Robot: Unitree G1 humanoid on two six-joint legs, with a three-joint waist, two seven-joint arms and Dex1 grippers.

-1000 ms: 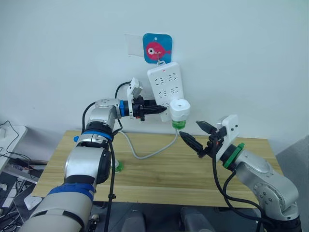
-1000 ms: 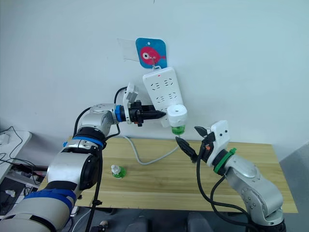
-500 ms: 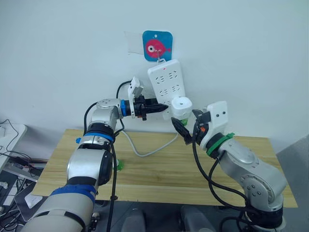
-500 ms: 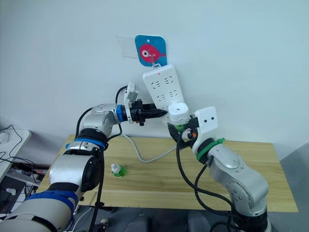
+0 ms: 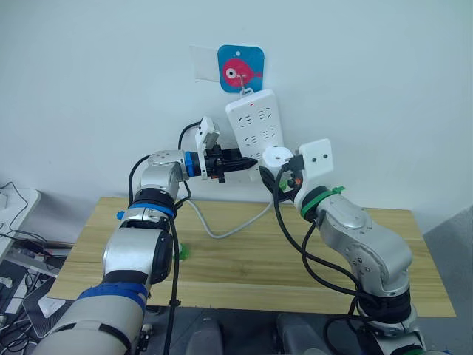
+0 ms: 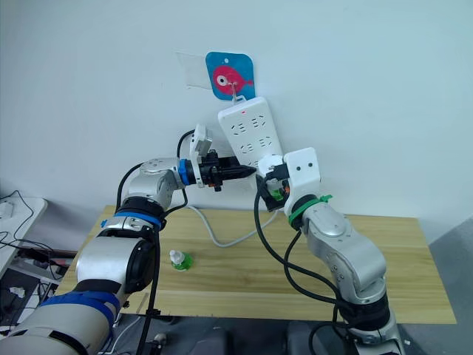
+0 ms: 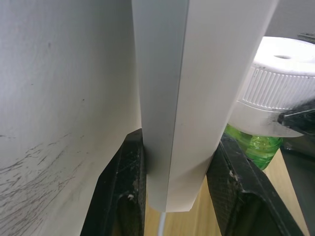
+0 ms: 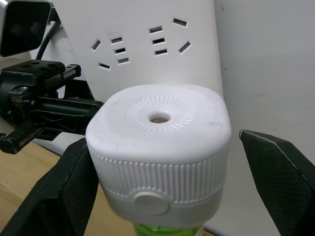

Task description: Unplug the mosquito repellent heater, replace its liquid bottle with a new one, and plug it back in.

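right gripper (image 8: 162,177) is spread around the mosquito repellent heater (image 8: 160,147), one finger on each side, apparently for unplugging. beyond the heater, the power strip (image 7: 182,98) is pinched at its lower end by the left gripper (image 7: 177,196), seemingly as bracing.

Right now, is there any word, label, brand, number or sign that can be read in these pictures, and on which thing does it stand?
Readable text: none.
blue sticker on the wall: a pink fish drawing, no letters.
power strip: a small red mark near its top, too small to read; otherwise socket holes.
mosquito repellent heater: plain white, with a vent hole and a round button, no print.
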